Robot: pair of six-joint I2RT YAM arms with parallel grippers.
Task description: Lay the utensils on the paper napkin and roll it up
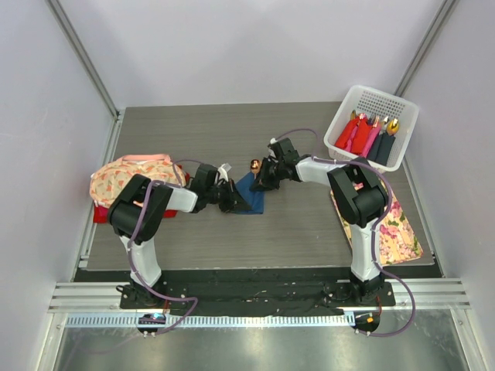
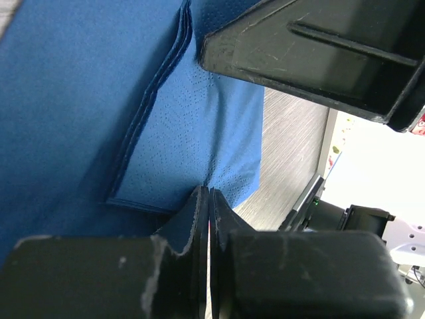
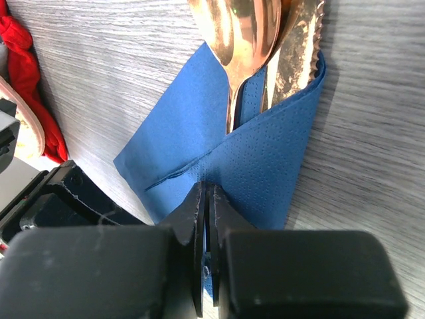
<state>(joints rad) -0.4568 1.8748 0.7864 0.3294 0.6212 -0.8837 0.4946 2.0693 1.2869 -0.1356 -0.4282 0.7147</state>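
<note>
L gripper [image 2: 208, 207] & R gripper [image 3: 207, 199] each pinched shut on blue paper napkin [image 3: 265, 166], wrapped round copper utensils [image 3: 242, 40].

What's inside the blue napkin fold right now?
Copper utensils: spoon bowl and a second head poke out the top of the paper napkin. Handles are hidden under the fold; piece count can't be told.

Thin dark blue paper napkin [image 1: 251, 197] [image 3: 265, 166] [image 2: 73, 100]: table centre, lying flat, partly folded, one flap wrapped across the handles.
Slim copper-brown metal utensils [image 1: 254, 164] [image 3: 247, 40]: shiny spoon bowl and a second piece, side by side and touching, sticking out of the napkin's 12 o'clock end.
</note>
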